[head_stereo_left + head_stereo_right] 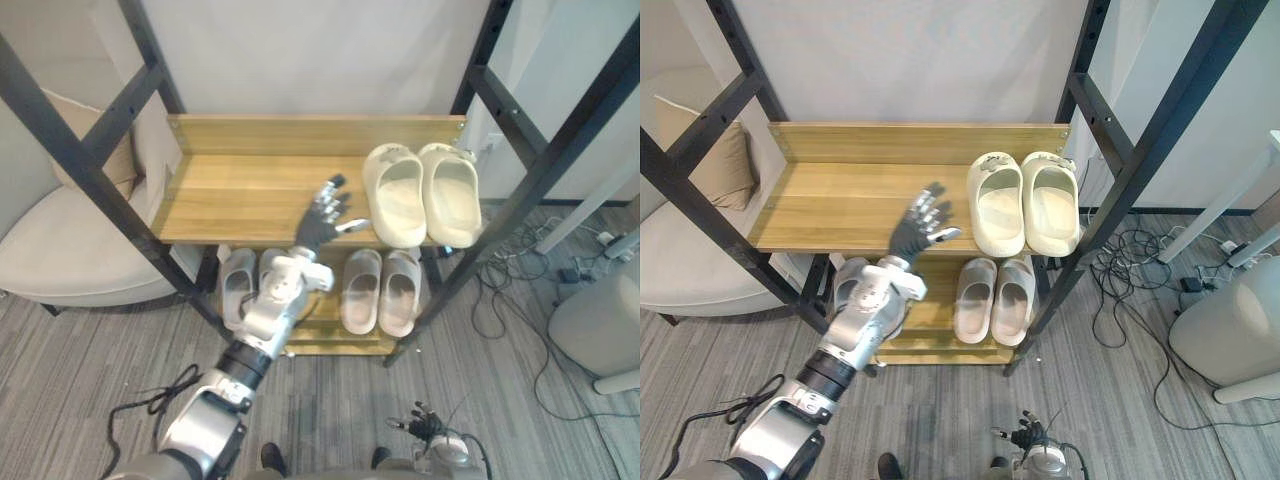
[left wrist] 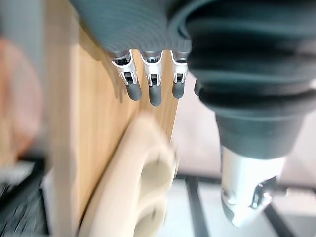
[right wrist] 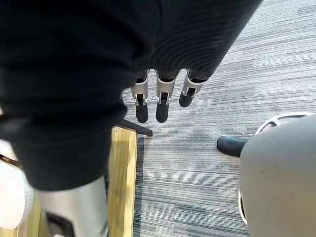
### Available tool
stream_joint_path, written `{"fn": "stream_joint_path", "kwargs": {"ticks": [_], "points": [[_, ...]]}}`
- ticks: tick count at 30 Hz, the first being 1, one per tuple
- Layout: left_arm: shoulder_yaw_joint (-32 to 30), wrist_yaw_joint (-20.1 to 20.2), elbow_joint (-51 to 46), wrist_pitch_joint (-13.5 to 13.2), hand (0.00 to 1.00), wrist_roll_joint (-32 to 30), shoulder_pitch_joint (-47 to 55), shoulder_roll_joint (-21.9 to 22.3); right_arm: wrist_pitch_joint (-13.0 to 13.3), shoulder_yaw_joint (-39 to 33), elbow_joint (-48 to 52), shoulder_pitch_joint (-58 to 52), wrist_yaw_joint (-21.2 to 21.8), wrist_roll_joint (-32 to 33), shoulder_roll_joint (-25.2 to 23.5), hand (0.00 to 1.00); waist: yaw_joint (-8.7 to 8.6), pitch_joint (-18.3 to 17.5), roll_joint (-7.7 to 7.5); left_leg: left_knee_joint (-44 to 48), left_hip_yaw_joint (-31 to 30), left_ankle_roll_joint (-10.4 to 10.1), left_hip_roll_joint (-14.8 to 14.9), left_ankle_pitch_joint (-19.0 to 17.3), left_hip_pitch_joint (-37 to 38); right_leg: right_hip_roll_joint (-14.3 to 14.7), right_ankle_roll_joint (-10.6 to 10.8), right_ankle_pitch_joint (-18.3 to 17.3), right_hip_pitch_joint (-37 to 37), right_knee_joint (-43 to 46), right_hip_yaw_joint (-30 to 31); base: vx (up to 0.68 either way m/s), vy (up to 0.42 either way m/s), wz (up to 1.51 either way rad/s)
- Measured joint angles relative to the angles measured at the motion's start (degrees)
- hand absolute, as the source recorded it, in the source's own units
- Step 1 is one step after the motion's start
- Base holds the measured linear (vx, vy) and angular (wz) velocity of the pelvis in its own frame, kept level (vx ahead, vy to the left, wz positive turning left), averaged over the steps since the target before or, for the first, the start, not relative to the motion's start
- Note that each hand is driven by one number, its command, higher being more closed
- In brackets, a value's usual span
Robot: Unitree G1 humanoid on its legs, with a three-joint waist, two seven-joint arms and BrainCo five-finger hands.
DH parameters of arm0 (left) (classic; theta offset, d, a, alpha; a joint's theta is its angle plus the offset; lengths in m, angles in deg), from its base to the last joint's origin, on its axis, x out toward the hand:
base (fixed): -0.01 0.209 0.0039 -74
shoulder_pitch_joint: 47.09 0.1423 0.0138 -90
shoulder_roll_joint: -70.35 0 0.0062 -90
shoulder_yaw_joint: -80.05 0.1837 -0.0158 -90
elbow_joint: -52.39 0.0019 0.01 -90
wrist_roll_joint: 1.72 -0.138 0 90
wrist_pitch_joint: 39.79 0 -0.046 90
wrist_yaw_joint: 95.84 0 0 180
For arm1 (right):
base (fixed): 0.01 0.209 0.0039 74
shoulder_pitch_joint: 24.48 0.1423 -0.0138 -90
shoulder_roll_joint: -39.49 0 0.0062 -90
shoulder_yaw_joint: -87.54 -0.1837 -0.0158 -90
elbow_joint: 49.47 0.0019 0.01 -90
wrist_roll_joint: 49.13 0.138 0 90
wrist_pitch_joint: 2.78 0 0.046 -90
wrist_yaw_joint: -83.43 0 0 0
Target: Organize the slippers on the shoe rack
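Observation:
A pair of cream slippers [image 1: 420, 192] lies side by side on the right of the top wooden shelf [image 1: 240, 195], toes toward the wall. My left hand [image 1: 322, 215] hovers open over the shelf's front edge, just left of that pair, its thumb toward the nearer slipper [image 2: 143, 182]; its fingers [image 2: 153, 89] are straight and hold nothing. On the lower shelf a beige pair [image 1: 380, 290] sits at the right and a pale grey pair [image 1: 238, 285] at the left, partly hidden by my forearm. My right hand [image 1: 425, 425] hangs low over the carpet, fingers [image 3: 160, 101] straight and empty.
Black metal frame posts [image 1: 560, 150] slant on both sides of the rack. A beige armchair [image 1: 60, 250] with a cushion [image 1: 710, 150] stands to the left. Loose cables [image 1: 520, 260] and a white rounded object [image 1: 600, 320] lie on the grey carpet at the right.

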Motion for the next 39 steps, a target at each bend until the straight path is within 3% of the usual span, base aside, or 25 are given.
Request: {"fn": "stream_joint_path", "kwargs": {"ticks": [6,11,21,28,29,33,39], "points": [[-2.8,0.8,-9.5,-0.1,0.0,0.7,5.2,-2.0,-0.4,0.1,0.0,-0.1,0.4,-0.1,-0.1,0.0,1.35,0.0,0.01,0.0,-1.4,0.0,-0.3,0.0,0.0,-0.1,-0.1,-0.1,0.9,-0.1,-1.2,0.0,0.0,0.12],[-1.8,5.7,-21.3,-0.4,0.0,6.3,14.3,-2.4,-0.6,1.0,-0.3,0.4,1.4,-0.7,0.0,0.0,2.7,-0.2,0.26,0.0,-3.1,0.1,-0.4,0.1,0.0,-0.2,-0.4,-1.0,1.7,0.3,-2.7,-0.03,0.005,0.13],[-1.1,11.9,-25.4,-0.2,0.0,8.0,32.3,-2.4,-0.5,2.9,-1.3,0.8,2.3,-1.4,0.1,0.0,4.87,-1.6,0.36,0.0,-5.6,0.1,-0.4,0.2,-0.6,-0.2,0.2,-2.8,1.9,2.1,-5.0,0.01,-0.006,0.15],[-5.7,12.9,-4.4,0.6,0.0,5.9,38.4,-2.3,-0.4,2.9,-2.4,2.4,2.4,-2.9,0.3,0.0,5.87,-1.9,-0.43,0.0,-6.6,0.1,-0.6,0.2,-0.5,-0.2,0.3,-3.2,2.6,2.1,-6.2,0.0,-0.001,0.08],[-6.6,12.8,2.3,1.1,0.0,3.3,38.7,-2.2,-0.3,2.8,-2.4,2.5,2.4,-3.1,0.3,0.0,6.0,-2.0,-0.86,0.0,-6.9,0.0,-0.6,0.2,-0.6,-0.2,0.4,-3.2,2.7,2.2,-6.4,-0.03,0.008,0.05],[-10.0,11.4,12.7,1.2,0.0,-3.7,38.7,-1.8,0.7,2.8,1.5,-1.1,2.4,-3.3,0.8,0.0,5.98,-2.2,-1.62,0.0,-7.6,0.0,-0.7,0.2,-0.5,-0.3,0.7,-3.9,2.8,2.9,-6.8,-0.02,0.003,0.09],[-14.1,7.3,23.0,1.0,0.0,-13.8,38.5,-1.2,2.5,2.3,2.3,-4.8,2.6,-3.3,1.5,0.0,5.69,-2.2,-1.89,0.0,-7.9,0.0,-0.9,0.2,-0.3,-0.6,1.0,-4.3,3.4,3.1,-7.4,0.0,0.0,0.07]]}}
